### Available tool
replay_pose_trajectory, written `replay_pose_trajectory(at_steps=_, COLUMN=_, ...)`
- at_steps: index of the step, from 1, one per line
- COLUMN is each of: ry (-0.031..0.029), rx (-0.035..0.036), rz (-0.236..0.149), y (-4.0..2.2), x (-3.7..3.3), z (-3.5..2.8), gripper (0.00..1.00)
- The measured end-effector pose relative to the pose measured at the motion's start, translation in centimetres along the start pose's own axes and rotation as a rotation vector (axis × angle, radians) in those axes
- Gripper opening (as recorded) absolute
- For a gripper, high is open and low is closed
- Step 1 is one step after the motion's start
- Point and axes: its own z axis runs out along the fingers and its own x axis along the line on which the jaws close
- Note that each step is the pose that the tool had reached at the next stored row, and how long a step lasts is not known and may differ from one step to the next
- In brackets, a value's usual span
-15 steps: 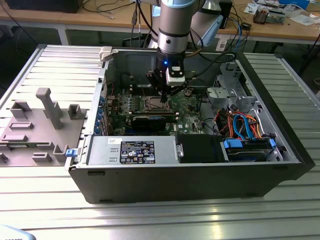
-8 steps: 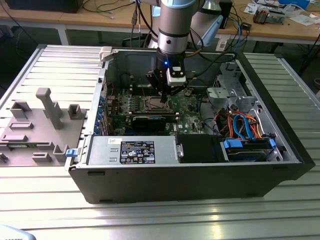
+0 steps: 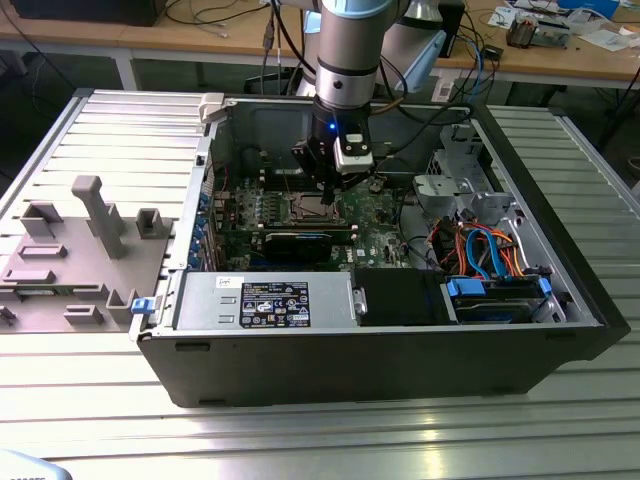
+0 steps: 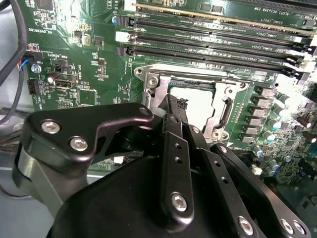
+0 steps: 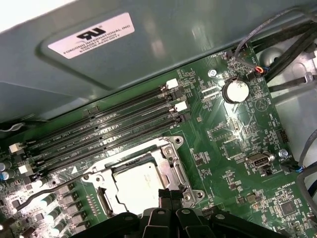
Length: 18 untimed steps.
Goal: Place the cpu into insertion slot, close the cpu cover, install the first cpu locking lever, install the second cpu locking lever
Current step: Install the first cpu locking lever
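On the exterior view's left stands a pale grey plastic fixture block (image 3: 90, 230) on the ribbed metal table (image 3: 300, 440), one of each. To its right lies the one open dark-grey computer case (image 3: 380, 360), and I hang over its green motherboard (image 3: 385, 215). My black two-fingered pincer (image 3: 330, 185) is closed, its fingertips pressed together on nothing that I can see, with the tips touching or just above the right side of the small square silver-rimmed insertion slot (image 4: 148, 82). The small flat square cpu with a pale silvery top (image 4: 198, 106) lies seated in that slot, and the thin silvery metal frame of the cpu cover (image 4: 220, 121) lies flat around it, so I judge the placing and closing done and the lever work in hand. In the first wrist view one thin metal wire lever (image 5: 44, 191) stands free beside the slot; I cannot make out a second. To do this well I should push low on the wire, keep off the chip's top, and watch that the cover does not lift. Beyond the slot I count four long black memory slots (image 5: 104, 131), as far as I can tell, and further right one round silver coin cell (image 5: 234, 91). On the exterior view's far right is one bundle of orange and blue drive cables (image 3: 480, 250).
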Motion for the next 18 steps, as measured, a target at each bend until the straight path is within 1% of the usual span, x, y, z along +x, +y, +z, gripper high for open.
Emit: replay_pose_trajectory(at_steps=18, ry=-0.0014, rx=-0.0004, rz=-0.036, y=0.0, x=0.0, z=0.01, gripper=0.11)
